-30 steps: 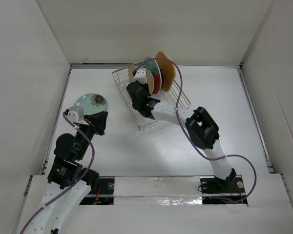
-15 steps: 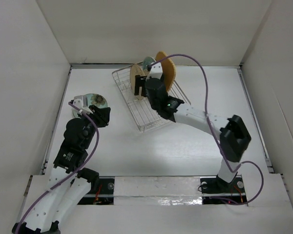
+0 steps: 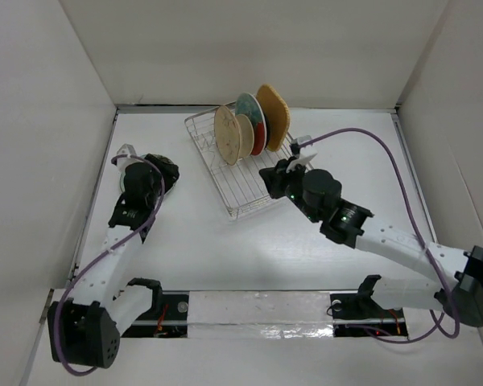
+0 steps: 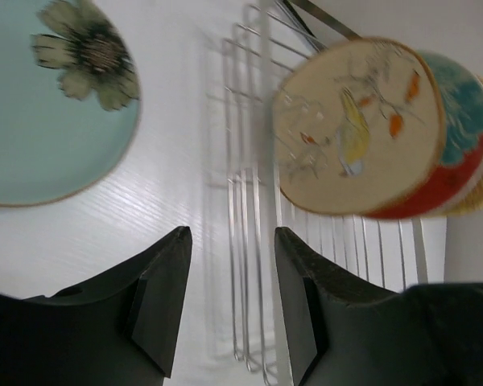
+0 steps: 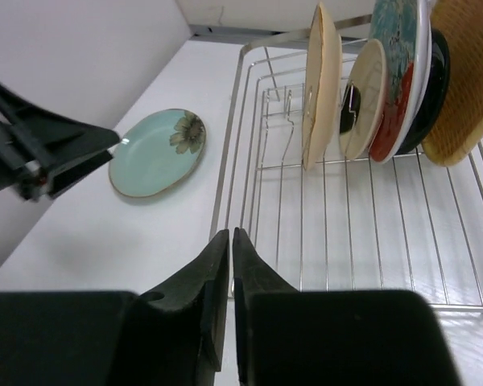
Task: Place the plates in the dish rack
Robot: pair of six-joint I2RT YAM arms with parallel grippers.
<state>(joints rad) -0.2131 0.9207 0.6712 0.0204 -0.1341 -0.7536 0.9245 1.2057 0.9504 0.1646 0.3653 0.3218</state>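
Five of the six plates are already standing on edge in the dish rack: the beige floral plate, the cream plate, the red-and-teal plate, the black plate and the orange plate. The only one not loaded is the pale teal flowered plate, lying flat on the counter off to the rack's left.

The left gripper hangs near that plate with its fingers apart and nothing between them. The right gripper is pinched together and empty, over the near side of the rack.

A flat plate is the awkward bit. The left arm probably wants one finger over the rim and one under the lip, gripped firmly. Then it can tip the plate upright and drop it into the free prongs in front of the beige one without bumping it. The right arm is best kept clear.
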